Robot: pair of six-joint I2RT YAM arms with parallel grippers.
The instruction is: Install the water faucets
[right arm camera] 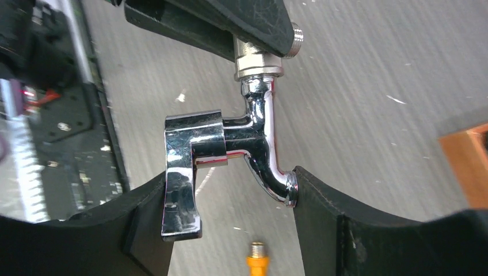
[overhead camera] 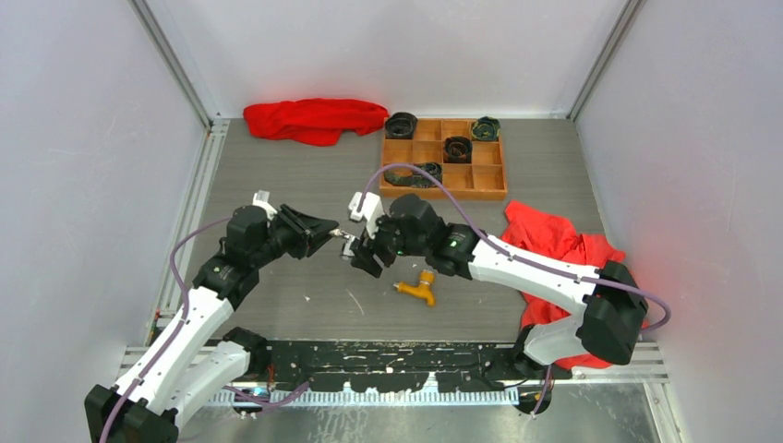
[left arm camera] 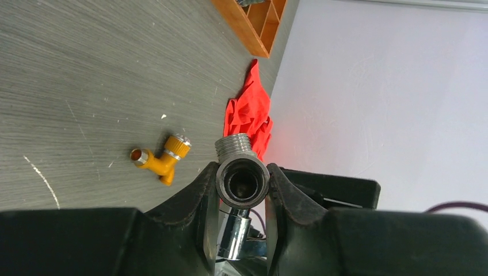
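Note:
The shiny silver water faucet (overhead camera: 349, 236) hangs above the table between both grippers. My left gripper (overhead camera: 334, 233) (left arm camera: 241, 172) is shut on its round threaded fitting end (left arm camera: 241, 183). My right gripper (overhead camera: 362, 251) (right arm camera: 230, 190) closes across the other end of the silver faucet (right arm camera: 259, 132): one finger lies against the flat handle (right arm camera: 181, 190), the other against the spout mouth (right arm camera: 289, 187). The orange-yellow water faucet (overhead camera: 417, 288) (left arm camera: 161, 158) (right arm camera: 257, 260) lies loose on the grey table, just below and right of the right gripper.
A wooden compartment tray (overhead camera: 443, 192) with dark round rolled items stands at the back right. One red cloth (overhead camera: 314, 118) lies at the back, another (overhead camera: 554, 242) under the right arm. White walls enclose the table.

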